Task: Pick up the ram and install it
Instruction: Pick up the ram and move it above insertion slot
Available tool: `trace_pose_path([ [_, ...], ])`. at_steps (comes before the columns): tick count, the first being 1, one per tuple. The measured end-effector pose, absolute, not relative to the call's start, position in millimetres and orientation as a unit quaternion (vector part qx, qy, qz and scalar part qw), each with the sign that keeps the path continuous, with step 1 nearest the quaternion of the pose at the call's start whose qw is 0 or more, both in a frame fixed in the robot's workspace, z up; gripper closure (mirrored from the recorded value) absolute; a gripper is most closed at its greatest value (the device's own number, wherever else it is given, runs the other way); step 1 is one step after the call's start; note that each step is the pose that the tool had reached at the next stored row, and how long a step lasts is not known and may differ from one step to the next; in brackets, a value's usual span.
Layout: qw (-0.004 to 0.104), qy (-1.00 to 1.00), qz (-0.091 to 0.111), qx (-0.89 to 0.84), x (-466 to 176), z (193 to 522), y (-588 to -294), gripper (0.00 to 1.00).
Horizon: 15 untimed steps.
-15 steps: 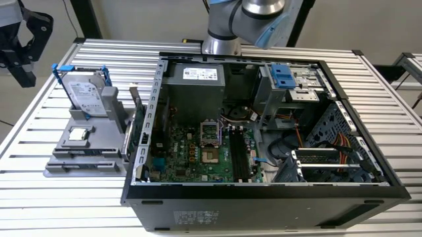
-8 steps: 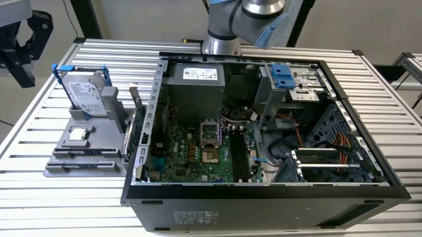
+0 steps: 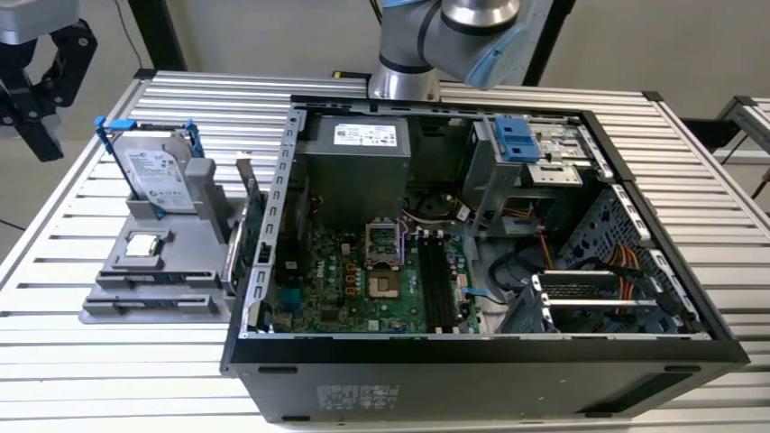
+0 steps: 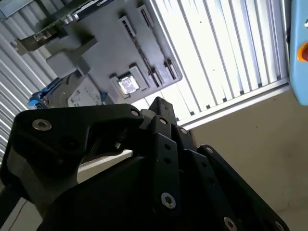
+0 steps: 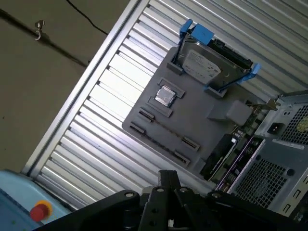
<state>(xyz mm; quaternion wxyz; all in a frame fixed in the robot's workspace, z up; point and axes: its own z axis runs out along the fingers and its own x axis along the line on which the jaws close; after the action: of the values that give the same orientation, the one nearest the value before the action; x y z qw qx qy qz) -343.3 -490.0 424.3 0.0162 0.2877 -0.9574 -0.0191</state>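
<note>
We see pale printed labels on the hard drive (image 3: 158,177) in its blue frame, on the power supply (image 3: 356,176) inside the open computer case (image 3: 481,365), and on the case's outer side, but we cannot read any of the print. As best we can tell, the ram (image 5: 218,156) is one of the two long, narrow sticks standing on edge in the slotted holders at the front of the gray fixture (image 3: 118,312). We cannot make out its chips or label. The small square processor chip (image 3: 144,244) lies on the same fixture on the slatted tabletop (image 3: 72,370). The black claw (image 3: 42,135) hangs at the exterior view's far upper left, well apart from the ram, with the hard drive between them. It carries nothing we can see, and it is clenched.
</note>
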Motion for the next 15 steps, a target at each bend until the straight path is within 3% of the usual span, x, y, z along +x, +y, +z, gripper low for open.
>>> trace_pose_path([
  [15, 0.019, -0.909, -0.017, 0.415, -343.2, 424.4, -490.0, 1.0],
])
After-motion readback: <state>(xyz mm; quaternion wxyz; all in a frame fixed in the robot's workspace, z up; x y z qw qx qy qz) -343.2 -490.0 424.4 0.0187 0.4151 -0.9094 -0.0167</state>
